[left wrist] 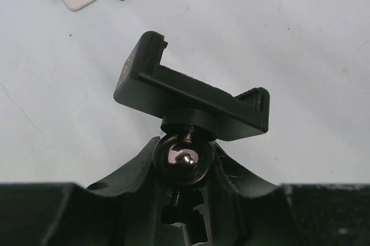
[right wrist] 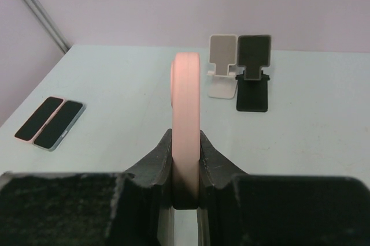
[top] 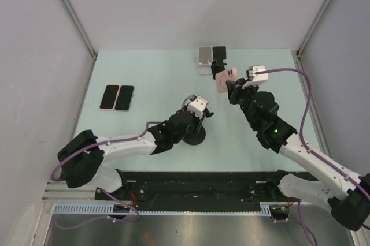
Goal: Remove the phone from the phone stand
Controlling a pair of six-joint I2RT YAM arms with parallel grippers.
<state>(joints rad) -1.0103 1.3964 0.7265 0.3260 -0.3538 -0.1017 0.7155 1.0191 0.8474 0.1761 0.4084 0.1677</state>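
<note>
The pink phone (top: 225,78) is held edge-up, clear of the table, in my right gripper (top: 232,91), which is shut on its lower edge. In the right wrist view the phone (right wrist: 186,113) stands upright between my fingers (right wrist: 157,162). The black phone stand (top: 195,135) stands on the table's middle, its clamp cradle (left wrist: 191,93) empty. My left gripper (top: 198,118) is shut on the stand's ball-joint neck (left wrist: 185,156). The phone is apart from the stand, to its back right.
A small white stand (top: 204,58) and a small black stand (top: 219,56) sit at the back of the table, just behind the lifted phone. Two phones (top: 116,97) lie flat side by side at the left. Walls enclose the table on three sides.
</note>
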